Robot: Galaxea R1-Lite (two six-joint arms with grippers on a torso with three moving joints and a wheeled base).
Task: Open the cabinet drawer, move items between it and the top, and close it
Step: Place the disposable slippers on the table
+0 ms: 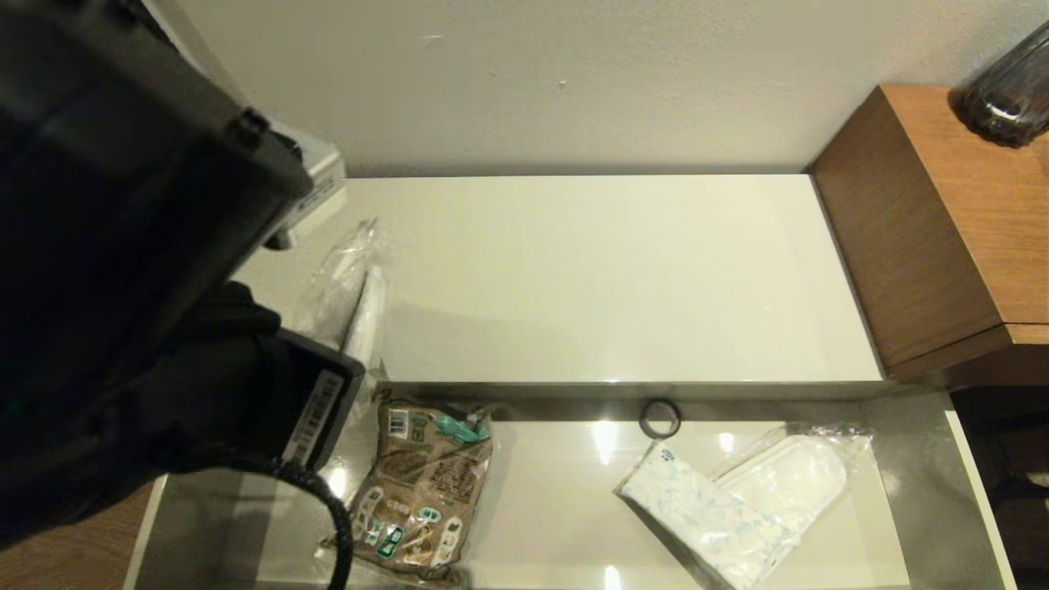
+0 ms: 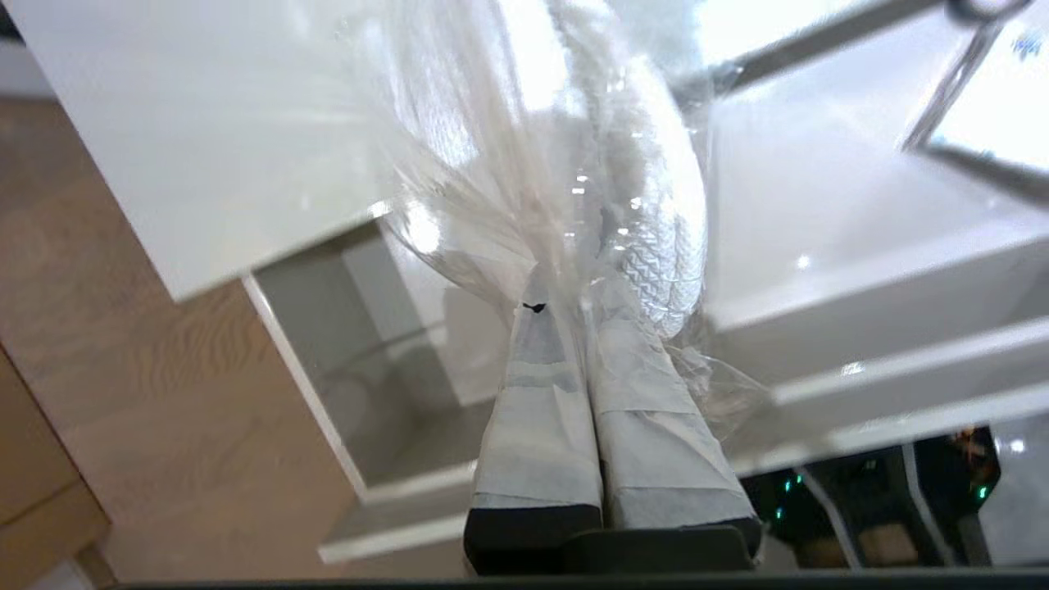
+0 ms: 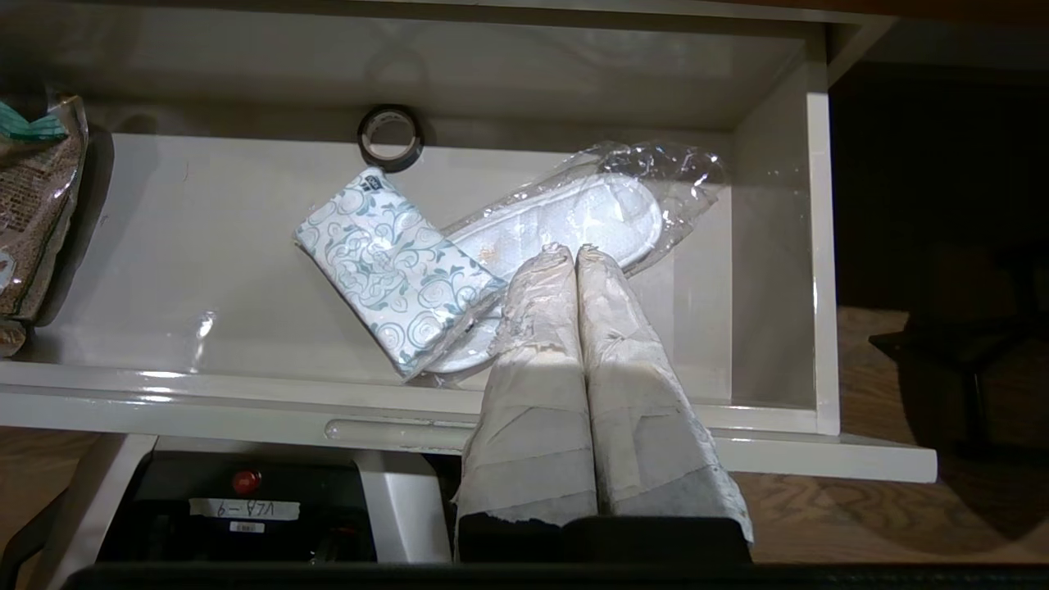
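The left arm fills the near left of the head view, and its pincer (image 2: 586, 328) is clamped on the clear plastic of a slipper pack (image 2: 647, 246), which hangs up from it over the left end of the top (image 1: 606, 279). This held pack looks light and limp. The film is slippery and it crumples, so the hold on the gathered plastic is probably weak, and I think a quick swing could let it slide out. A hold on the stiffer sole would be safer than on the loose film.

The cabinet drawer (image 1: 918, 459) stands pulled out. In it, toward the right, lies a tissue pack (image 3: 393, 266) with blue print, resting partly on a second slipper pack (image 3: 574, 221) in plastic. The tissue pack seems soft and easy to squeeze across its short sides. A small dark ring (image 1: 660, 418) sits by the back wall, and a brown packet (image 1: 422, 483) lies at the left.

The right pincer (image 3: 565, 250) points from the front toward the slipper in the drawer, its fingers together and holding nothing.

The top is wide and bare in its middle and right, so there is much room for setting down. On the right a wooden desk (image 1: 942, 229) stands higher than the top, and the drawer walls are low but close to the items.
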